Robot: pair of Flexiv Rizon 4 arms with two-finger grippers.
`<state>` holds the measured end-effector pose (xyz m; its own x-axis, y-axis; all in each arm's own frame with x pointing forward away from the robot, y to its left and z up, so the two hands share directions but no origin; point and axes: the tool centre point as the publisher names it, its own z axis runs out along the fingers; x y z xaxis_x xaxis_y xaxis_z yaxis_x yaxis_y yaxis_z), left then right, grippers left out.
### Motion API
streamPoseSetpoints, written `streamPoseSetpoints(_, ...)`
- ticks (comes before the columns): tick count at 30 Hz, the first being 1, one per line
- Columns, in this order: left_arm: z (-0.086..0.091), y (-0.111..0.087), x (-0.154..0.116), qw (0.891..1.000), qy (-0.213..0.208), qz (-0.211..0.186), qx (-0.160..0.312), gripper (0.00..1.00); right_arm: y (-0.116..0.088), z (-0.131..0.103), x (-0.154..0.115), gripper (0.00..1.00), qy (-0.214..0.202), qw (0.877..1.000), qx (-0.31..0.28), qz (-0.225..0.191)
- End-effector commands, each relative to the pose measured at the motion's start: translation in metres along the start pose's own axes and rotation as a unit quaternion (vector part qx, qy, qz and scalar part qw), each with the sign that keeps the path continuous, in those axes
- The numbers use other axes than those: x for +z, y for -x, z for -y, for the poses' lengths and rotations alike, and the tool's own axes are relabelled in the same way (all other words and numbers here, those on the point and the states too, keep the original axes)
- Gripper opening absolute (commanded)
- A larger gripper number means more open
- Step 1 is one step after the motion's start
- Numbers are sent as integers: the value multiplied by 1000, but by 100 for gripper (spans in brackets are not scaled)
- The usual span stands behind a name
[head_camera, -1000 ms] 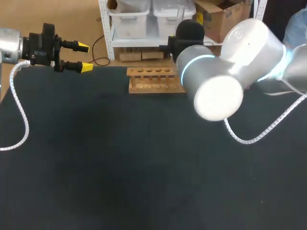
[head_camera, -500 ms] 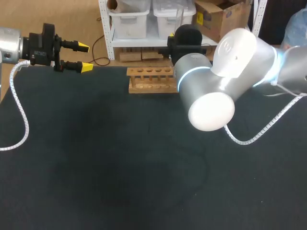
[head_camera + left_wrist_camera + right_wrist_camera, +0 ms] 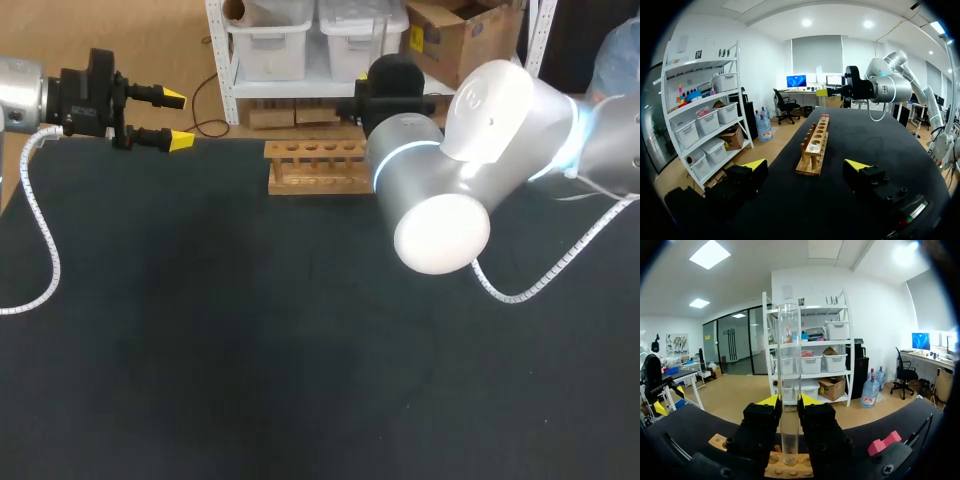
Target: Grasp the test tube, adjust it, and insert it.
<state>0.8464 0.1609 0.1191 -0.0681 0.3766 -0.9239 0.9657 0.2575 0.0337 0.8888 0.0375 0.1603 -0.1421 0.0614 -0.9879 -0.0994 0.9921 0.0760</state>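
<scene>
Your right gripper (image 3: 788, 402) is closed narrowly on the test tube (image 3: 789, 385). In the right wrist view both yellow-tipped fingers (image 3: 771, 400) press the glass from opposite sides, below the middle of its length. The tube stands upright and clear, rising well above the fingertips. Its rounded lower end sits right at the top of the wooden rack (image 3: 785, 466), over one of the holes. You cannot tell from this view whether it has entered the hole.

In the head view the rack (image 3: 315, 165) lies at the far edge of the dark table (image 3: 250, 330). Your right arm's grey body (image 3: 440, 200) covers the rack's right end but the gripper and, faintly, the tube show beyond it.

Your left gripper (image 3: 176, 120) hangs at the table's far left corner, well apart from the rack. Its fingers are spread wide and hold nothing. In the left wrist view the rack (image 3: 815, 150) lies ahead of it, seen lengthwise between the open tips.
</scene>
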Motion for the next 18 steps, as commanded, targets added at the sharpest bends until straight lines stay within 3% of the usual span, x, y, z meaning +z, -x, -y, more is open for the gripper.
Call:
streamPoseSetpoints(1,0,-1,0,1000,0,2,1,100,-3,4,2,0,1,1000,1,3)
streamPoseSetpoints(18,0,-1,0,1000,0,2,1,100,-9,6,8,0,7,1000,4,5)
